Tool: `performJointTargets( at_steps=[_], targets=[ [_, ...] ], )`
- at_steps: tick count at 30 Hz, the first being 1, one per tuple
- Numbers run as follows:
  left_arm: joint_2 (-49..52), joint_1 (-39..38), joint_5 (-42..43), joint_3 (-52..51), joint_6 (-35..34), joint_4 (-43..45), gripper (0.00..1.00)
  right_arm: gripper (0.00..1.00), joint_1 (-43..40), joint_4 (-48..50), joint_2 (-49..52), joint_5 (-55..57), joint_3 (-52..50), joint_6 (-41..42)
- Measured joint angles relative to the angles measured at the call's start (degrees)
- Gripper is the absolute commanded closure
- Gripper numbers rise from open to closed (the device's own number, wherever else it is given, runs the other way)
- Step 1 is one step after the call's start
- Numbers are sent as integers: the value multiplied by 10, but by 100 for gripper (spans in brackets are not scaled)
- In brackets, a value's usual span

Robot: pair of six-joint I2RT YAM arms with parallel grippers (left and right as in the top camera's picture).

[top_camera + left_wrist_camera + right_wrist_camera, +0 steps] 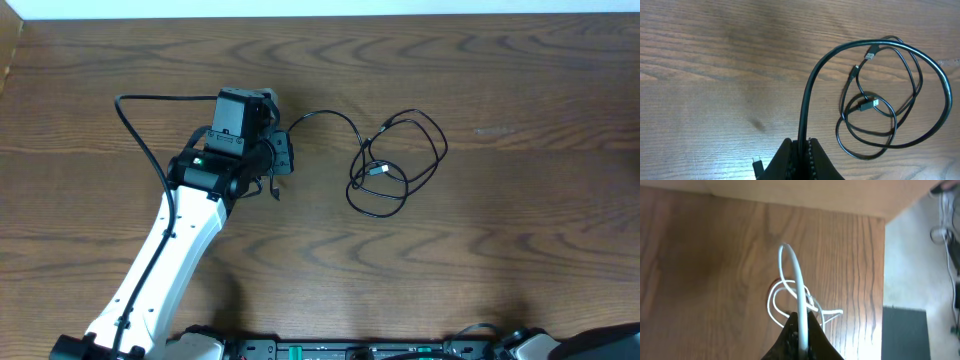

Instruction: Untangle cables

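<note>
The left gripper (801, 149) is clenched on one end of the black cable (804, 107), which runs straight out from between its fingers, bends to the right and spreads into loose overlapping loops lying on the table (520, 260) ahead and to the right of the claw. The right gripper (801, 330) is clamped on the white cable (800, 297), which arches up out of its fingers and drops into a small tangle just ahead of the fingertips, near the table's edge
</note>
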Motion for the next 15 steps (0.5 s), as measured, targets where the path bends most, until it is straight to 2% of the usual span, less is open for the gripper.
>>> performJointTargets(
  at_steps=[8,15],
  targets=[
    [0,0,23,0,0,3,92,99,-31,16,105,-1,-5,28],
    [0,0,27,0,0,4,92,99,-61,32,136,-13,-6,52]
  ],
)
